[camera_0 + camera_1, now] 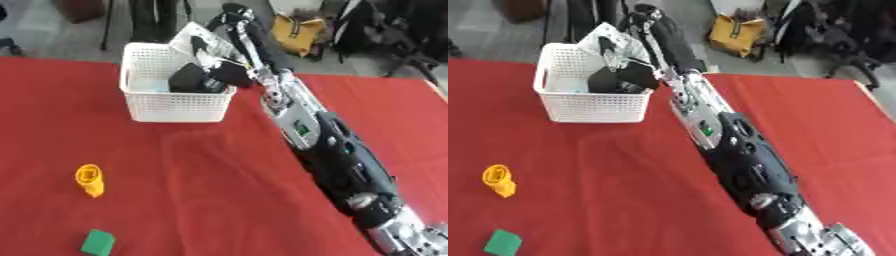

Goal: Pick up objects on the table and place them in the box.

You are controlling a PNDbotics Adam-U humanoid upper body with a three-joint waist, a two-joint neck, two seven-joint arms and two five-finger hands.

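Note:
A white perforated box [175,107] stands at the back of the red table. My right arm runs from the lower right corner up to it. The black right hand [243,42] is raised over the box's rear right corner. A white packet with black print [210,40] tilts against the hand above the rim, and a dark finger seems to lie across it. Dark items [188,79] sit inside the box. A yellow, cup-like object [89,180] and a green block [98,242] lie on the cloth at the front left, far from the hand.
The red cloth [192,190] is bare between the box and the front-left objects. Beyond the table's far edge, bags, a yellow pack [297,31] and dark stand legs sit on the floor.

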